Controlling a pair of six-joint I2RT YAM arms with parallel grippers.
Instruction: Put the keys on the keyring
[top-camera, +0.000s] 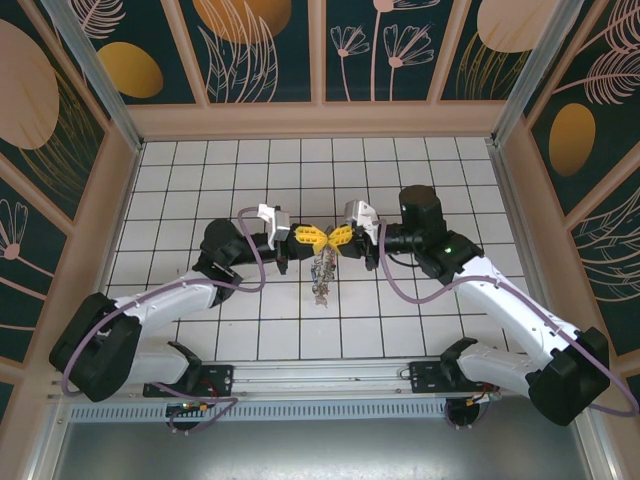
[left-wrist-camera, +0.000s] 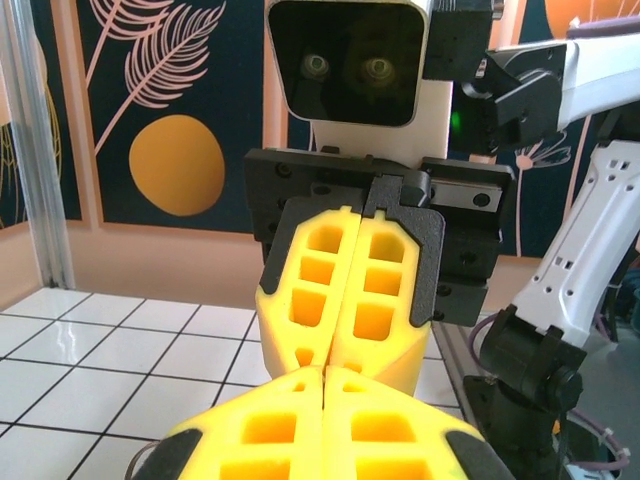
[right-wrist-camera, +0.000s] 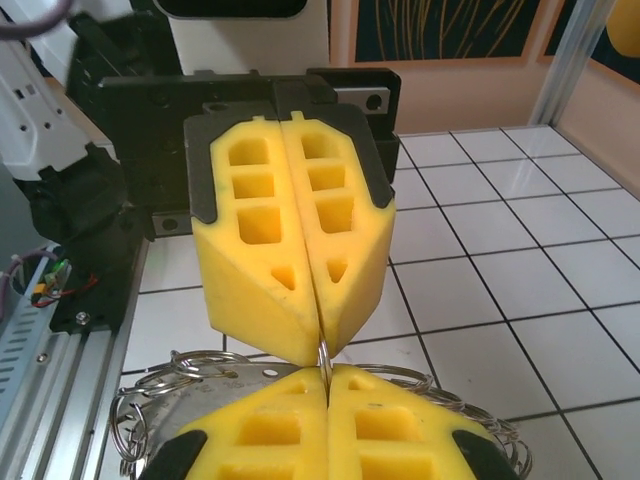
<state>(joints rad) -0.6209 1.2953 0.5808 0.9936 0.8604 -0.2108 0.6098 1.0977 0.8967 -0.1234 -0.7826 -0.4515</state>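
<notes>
- Left gripper (top-camera: 309, 237) and right gripper (top-camera: 337, 237) meet tip to tip over mid-table, both sets of jaws closed.
- The keyring (right-wrist-camera: 325, 356) wire is pinched at their junction, seemingly by both.
- The keys (top-camera: 320, 272) dangle directly below, equally near the 2 arms.

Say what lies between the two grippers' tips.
A short stretch of keyring wire joins left gripper and right gripper, seen in the right wrist view.
</notes>
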